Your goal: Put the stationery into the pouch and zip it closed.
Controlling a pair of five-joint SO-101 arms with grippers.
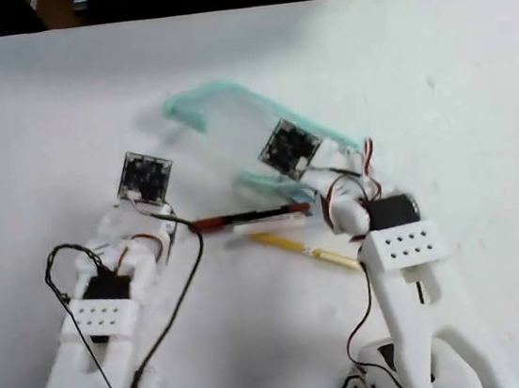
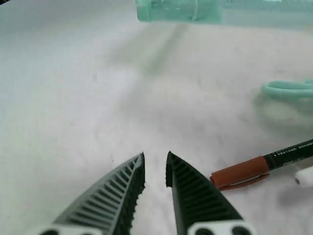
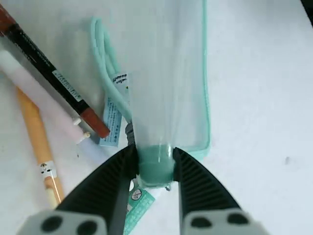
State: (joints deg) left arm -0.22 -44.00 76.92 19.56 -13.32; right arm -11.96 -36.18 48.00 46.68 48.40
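Note:
The clear pouch (image 1: 232, 126) with mint trim lies at the table's middle. My right gripper (image 3: 155, 165) is shut on the mint end of the pouch (image 3: 168, 98), by its zip. A black pen with brown caps (image 1: 244, 219) lies crosswise between the arms, a white pen (image 3: 36, 93) against it, and a yellow pencil (image 1: 306, 252) nearer the arms' bases. My left gripper (image 2: 155, 172) hovers low over bare table, its fingers slightly open with nothing between them. The pen's brown cap (image 2: 239, 173) is just beside it.
The pouch's mint loop strap (image 2: 288, 89) lies on the table beyond the pen. White table (image 1: 455, 85) stretches on all sides of the pouch. Black cables (image 1: 182, 293) trail from the left arm.

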